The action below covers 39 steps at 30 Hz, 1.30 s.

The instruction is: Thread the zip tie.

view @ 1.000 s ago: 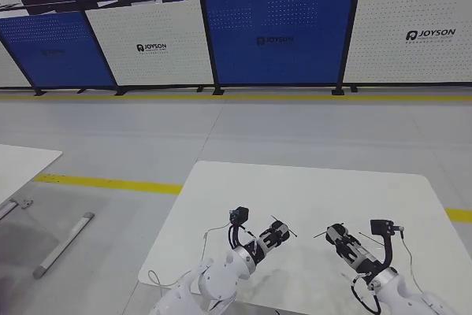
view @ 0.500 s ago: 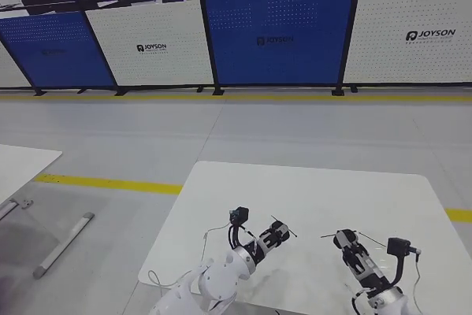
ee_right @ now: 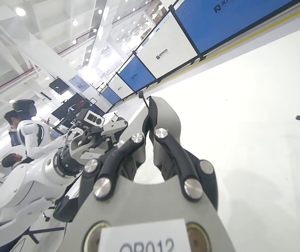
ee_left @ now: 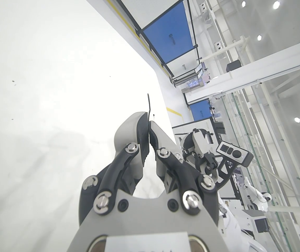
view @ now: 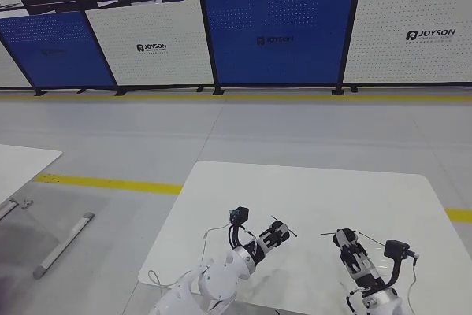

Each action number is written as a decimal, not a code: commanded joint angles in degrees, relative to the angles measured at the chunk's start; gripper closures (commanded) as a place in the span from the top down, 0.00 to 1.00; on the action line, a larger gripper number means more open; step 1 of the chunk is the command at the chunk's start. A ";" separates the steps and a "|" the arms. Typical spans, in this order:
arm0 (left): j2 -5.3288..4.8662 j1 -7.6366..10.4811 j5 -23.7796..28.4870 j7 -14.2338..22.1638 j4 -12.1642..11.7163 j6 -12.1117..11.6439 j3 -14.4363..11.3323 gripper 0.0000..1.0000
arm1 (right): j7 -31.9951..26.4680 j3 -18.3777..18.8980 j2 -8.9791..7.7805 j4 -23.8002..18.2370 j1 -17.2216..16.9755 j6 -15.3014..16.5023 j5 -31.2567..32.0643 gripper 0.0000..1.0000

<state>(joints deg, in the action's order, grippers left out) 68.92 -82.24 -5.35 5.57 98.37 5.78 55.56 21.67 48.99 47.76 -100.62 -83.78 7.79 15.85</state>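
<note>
Black zip tie point(ee_left: 148, 103) pinched in left pincer point(ee_left: 148, 118), second tie point(ee_right: 141, 95) in right pincer point(ee_right: 150, 100), apart over table point(view: 314, 189).

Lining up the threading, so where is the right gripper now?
In the top view the right gripper is over the white table's near right part, apart from the left gripper, shut on a black zip tie.

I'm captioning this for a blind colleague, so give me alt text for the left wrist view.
The left pincer is shut on a thin black zip tie, whose end pokes out past the fingertips, over a white table. The right arm is farther off to one side.
</note>
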 commanded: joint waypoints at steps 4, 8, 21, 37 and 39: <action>0.00 0.00 0.00 0.00 0.00 0.00 0.00 0.00 | 6.64 -1.41 1.83 1.49 0.10 1.65 0.35 0.00; 0.00 0.00 0.00 0.00 0.00 0.00 0.00 0.00 | 12.16 -4.79 3.99 3.28 0.71 3.00 3.71 0.00; 0.00 0.00 0.00 0.00 0.00 0.00 0.00 0.00 | 12.97 -5.25 4.68 4.32 1.23 3.35 4.48 0.00; 0.00 0.00 0.00 0.00 0.00 0.00 0.00 0.00 | 15.82 -4.76 6.65 6.81 1.94 7.17 3.67 0.00; 0.00 0.00 0.00 0.00 0.00 0.00 0.00 0.00 | 16.11 -5.54 7.46 7.90 2.56 8.19 3.45 0.00</action>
<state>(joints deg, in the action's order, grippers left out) 68.92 -82.24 -5.35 5.57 98.37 5.78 55.56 37.68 43.81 54.86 -93.22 -81.52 15.58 19.36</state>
